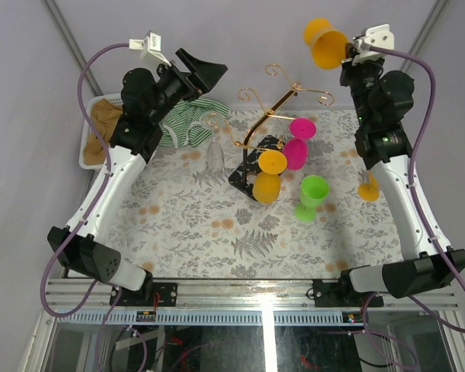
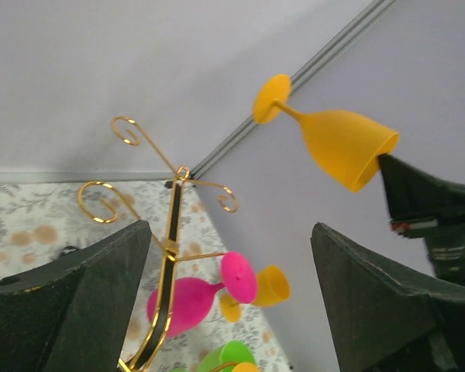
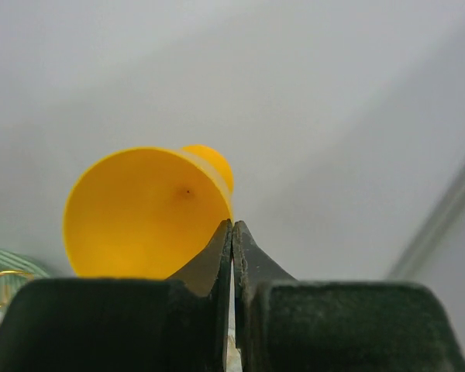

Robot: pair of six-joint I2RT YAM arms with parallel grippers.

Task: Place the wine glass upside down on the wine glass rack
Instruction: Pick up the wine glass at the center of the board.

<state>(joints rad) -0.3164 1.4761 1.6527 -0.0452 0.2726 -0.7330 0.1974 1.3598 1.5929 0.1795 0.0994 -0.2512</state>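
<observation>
Leaf-print tablecloth [image 1: 186, 232], grey walls [image 1: 240, 31]; right gripper [image 3: 232, 230] pinches orange wine glass [image 1: 325, 43] at rim; left gripper [image 1: 213, 77] gapes empty.

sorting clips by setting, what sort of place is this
Most likely a robot lab test cell, not a home: plain white enclosure walls, two arms bolted to an aluminium rail at the table's edge, and staged props, a gold wine glass rack and bright wine glasses on a leaf-print tablecloth.
</observation>
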